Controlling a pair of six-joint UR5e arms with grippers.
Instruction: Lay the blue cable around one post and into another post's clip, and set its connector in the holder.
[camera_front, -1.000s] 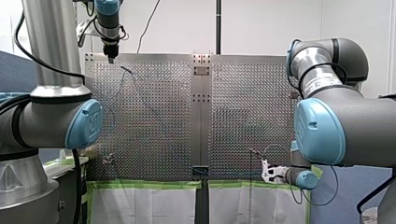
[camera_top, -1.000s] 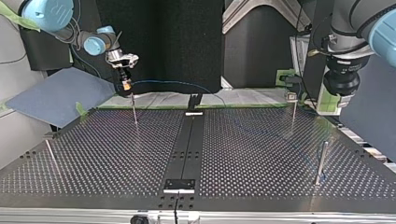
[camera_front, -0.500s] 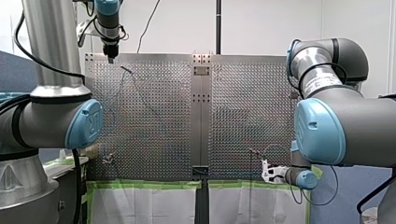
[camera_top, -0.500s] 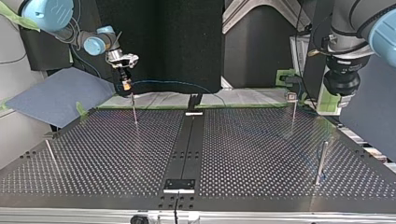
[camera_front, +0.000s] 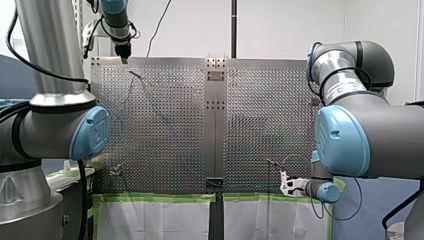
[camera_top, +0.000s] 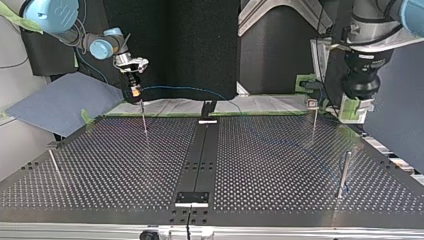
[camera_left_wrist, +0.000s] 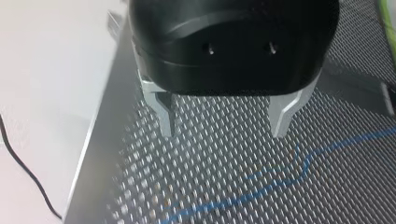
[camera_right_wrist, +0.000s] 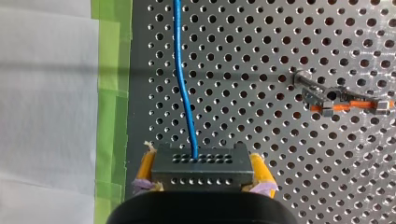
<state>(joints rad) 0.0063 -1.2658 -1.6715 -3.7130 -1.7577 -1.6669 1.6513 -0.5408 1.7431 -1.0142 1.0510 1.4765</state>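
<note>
In the right wrist view my right gripper (camera_right_wrist: 201, 163) is shut, its yellow pads on a dark connector block (camera_right_wrist: 198, 175). The blue cable (camera_right_wrist: 184, 88) runs from the block ahead over the perforated plate. A clip post with an orange part (camera_right_wrist: 336, 101) stands off to one side. In the top view that gripper (camera_top: 134, 91) hangs just above a thin post (camera_top: 143, 117), and the cable (camera_top: 185, 89) trails away from it. My left gripper (camera_left_wrist: 224, 130) is open and empty above the plate, with a slack stretch of cable (camera_left_wrist: 280, 172) lying beyond its fingers.
In the top view further posts stand on the plate: one at the back right (camera_top: 315, 117), a thicker one at the right (camera_top: 344, 172), and one at the left (camera_top: 52, 162). A black fixture (camera_top: 207, 107) sits at the far end of the centre strip. Green tape (camera_right_wrist: 112, 84) edges the plate.
My left arm has moved a little inward over the plate, its gripper still open. The right gripper and the connector have stayed put.
</note>
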